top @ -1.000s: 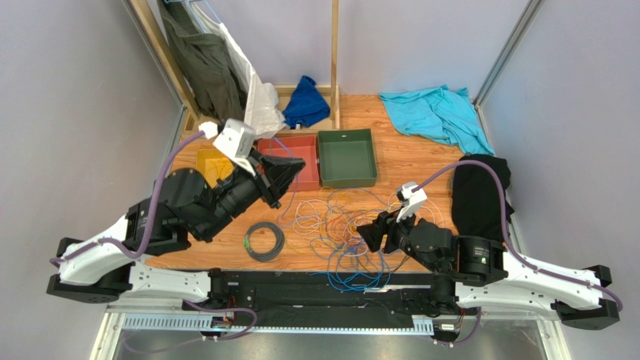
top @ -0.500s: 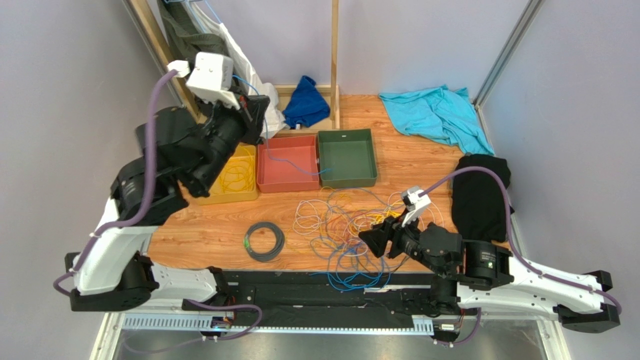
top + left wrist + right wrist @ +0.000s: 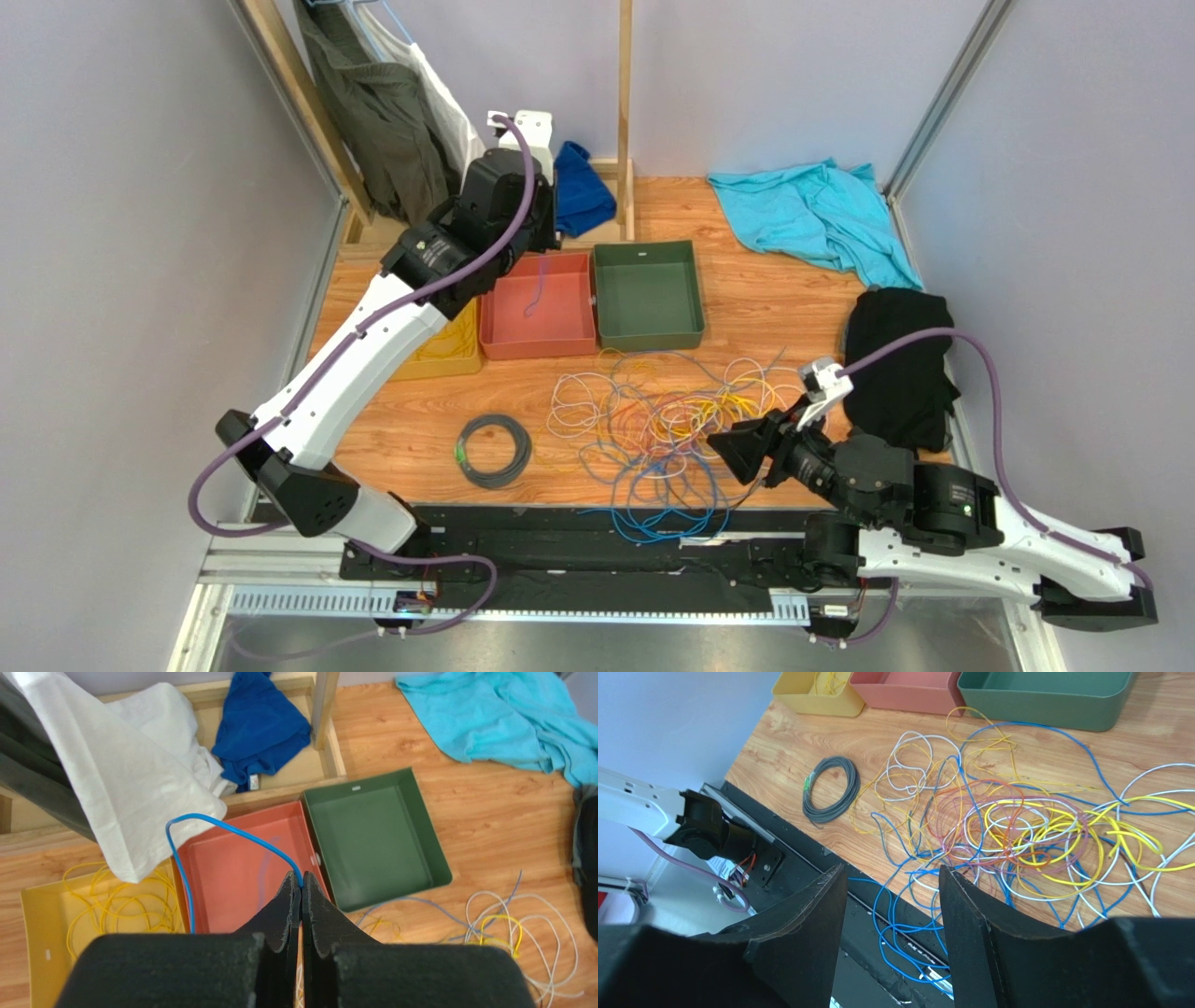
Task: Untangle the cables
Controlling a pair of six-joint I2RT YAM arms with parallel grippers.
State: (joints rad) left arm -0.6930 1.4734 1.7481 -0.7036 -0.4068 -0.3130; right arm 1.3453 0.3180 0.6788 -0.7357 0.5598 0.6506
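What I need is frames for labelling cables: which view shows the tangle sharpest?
Right wrist: the cable tangle is crisp and evenly lit, though the right gripper looms dark in front. Left wrist: sharp, but only the tangle's edge shows. Top external: unblurred, wires tiny.

Three trays: yellow tray (image 3: pixel 31 952), red tray (image 3: pixel 540 315), green tray (image 3: pixel 645 294). One grey cable coil (image 3: pixel 495 450). One tangled cable pile (image 3: pixel 1018 822). Five fabrics: dark blue cloth (image 3: pixel 578 189), teal cloth (image 3: pixel 807 210), black cloth (image 3: pixel 898 364), white cloth (image 3: pixel 126 805), olive garment (image 3: pixel 379 126).

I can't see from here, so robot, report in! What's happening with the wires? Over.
Left gripper shut on blue wire above red tray. Right gripper open over the tangle. Tangle knotted. White cloth beside the blue wire.
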